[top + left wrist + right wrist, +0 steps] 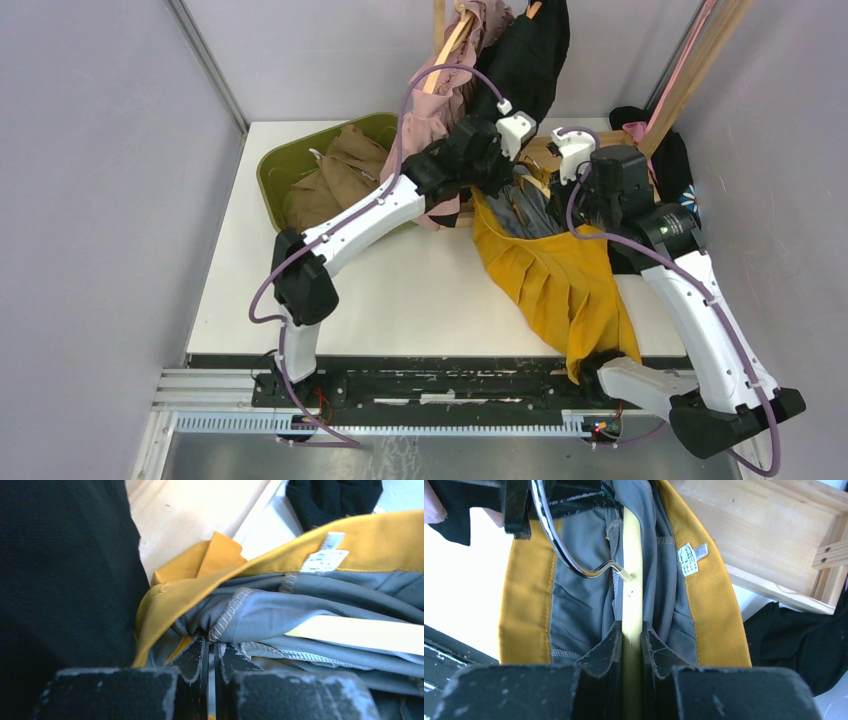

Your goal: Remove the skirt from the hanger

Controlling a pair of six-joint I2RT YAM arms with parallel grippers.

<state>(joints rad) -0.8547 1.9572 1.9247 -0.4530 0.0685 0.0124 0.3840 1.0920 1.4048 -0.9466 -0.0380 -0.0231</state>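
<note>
A mustard-yellow pleated skirt [560, 280] with grey lining is held up above the table and hangs down toward its front edge. Its waistband is at the back, between the two grippers. My left gripper [212, 647] is shut on the grey lining [280, 615] at the waist. My right gripper [630, 632] is shut on the pale wooden bar of the hanger [631, 580], which runs through the waist. The hanger's metal hook [574, 560] curves up to the left. In the top view both grippers [490, 165] [600, 185] sit over the waistband.
A green bin [330, 170] with brown clothes stands at the back left. Pink and black garments [500, 60] hang on a wooden rack behind. A wooden base [774, 540] and a black garment [804, 640] lie at the back right.
</note>
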